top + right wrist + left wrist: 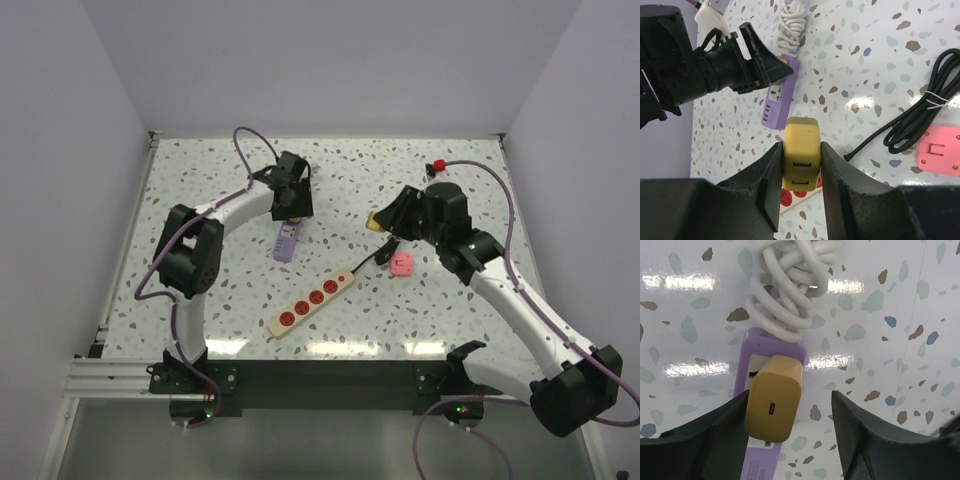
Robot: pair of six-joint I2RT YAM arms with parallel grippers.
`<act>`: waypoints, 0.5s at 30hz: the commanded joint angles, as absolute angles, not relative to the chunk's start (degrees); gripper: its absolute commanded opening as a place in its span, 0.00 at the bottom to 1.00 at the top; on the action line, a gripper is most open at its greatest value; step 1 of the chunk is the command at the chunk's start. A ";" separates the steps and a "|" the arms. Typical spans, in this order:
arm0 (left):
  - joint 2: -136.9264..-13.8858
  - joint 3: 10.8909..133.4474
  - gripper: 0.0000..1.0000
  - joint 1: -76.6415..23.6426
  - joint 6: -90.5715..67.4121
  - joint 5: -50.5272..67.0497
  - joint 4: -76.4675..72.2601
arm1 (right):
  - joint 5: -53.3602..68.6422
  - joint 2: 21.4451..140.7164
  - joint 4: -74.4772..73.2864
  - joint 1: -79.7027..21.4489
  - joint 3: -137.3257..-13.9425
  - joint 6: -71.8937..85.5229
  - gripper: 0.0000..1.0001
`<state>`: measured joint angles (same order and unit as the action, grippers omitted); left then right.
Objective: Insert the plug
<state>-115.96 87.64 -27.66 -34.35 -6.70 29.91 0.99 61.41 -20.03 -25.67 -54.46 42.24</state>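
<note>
The left jaws are spread. In the left wrist view one finger (715, 440) is seen against the side of a yellow one-port charger (774, 405), while the other finger (875, 440) stands apart from it, with bare speckled ground between. The right jaws are pressed onto a yellow two-port charger (801, 155), which is pinched by its two flat sides with its ports facing the wrist camera.

A white speckled surface (400, 320) is shown from above, walled on three sides. The left arm (190, 255) is bent toward the far middle, and the right arm (520, 300) is reached in from the near right.

A beige power strip (312, 300) with red sockets is laid diagonally near the front centre. A shorter purple power strip (286, 241) is laid just beyond it, directly under the left jaws. The one-port charger is seated on the purple strip's white socket face. A coiled white cable (790, 295) is attached at the purple strip's far end.

A bundled black cable (926, 107) is laid to the right of the beige strip, beside a pink plug (940, 150). The two-port charger is held between the purple strip and the pink plug. A small red object (438, 165) is seen at the far right.
</note>
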 commanded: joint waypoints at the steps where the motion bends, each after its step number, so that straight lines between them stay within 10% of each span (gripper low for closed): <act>1: -113.74 86.84 0.69 -27.60 -36.04 -1.68 31.74 | 1.49 64.76 -21.79 -26.89 -60.37 39.20 0.00; 15: -95.89 72.70 0.84 -26.02 -32.35 -5.52 29.62 | 1.05 78.04 -21.01 -34.63 -69.96 41.22 0.00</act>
<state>-98.91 76.36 -26.68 -34.35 -2.17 30.20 0.99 77.69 -22.96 -34.20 -66.63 40.25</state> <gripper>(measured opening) 0.844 0.360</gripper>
